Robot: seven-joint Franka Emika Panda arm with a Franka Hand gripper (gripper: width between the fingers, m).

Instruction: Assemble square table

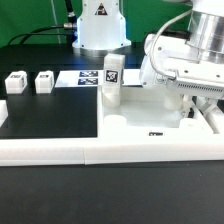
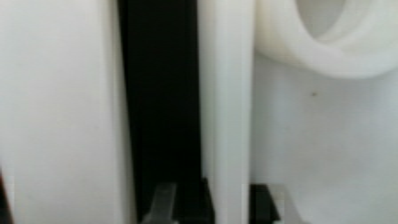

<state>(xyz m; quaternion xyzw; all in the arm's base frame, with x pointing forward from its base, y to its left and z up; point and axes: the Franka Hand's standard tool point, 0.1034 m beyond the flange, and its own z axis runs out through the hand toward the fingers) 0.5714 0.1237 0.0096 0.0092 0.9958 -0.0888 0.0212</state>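
The square table's white slab lies flat against the low front wall. One tagged leg block stands upright at its far left corner. Two more small leg blocks sit on the black mat at the exterior view's left. My gripper is down at the slab's right edge. In the wrist view the gripper straddles the slab's raised rim, one finger on each side, closed on it. A round socket shows beside the rim.
The marker board lies flat behind the slab's left part. The long low white border wall runs along the front. The robot's white base stands at the back.
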